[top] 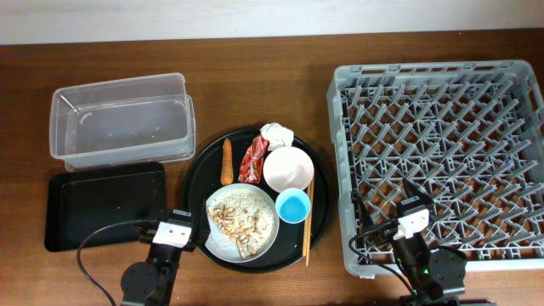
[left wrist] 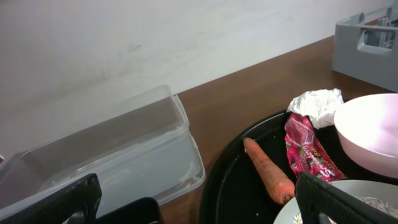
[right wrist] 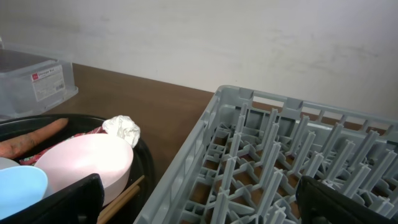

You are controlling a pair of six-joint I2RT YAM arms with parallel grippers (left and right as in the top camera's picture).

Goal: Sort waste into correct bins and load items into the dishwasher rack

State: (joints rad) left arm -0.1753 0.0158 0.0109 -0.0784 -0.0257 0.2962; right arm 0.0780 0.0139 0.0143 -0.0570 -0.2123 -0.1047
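Observation:
On the round black tray lie a carrot, a red wrapper, a white tissue, a pinkish bowl, a blue cup, a plate with food scraps and chopsticks. My left gripper is open and empty at the tray's front left; its view shows the carrot, wrapper and tissue. My right gripper is open and empty over the front left of the grey rack.
The clear tub stands at the back left, with the flat black tray in front of it. The rack fills the right wrist view, with the bowl to its left. Cables trail near both arms at the front edge.

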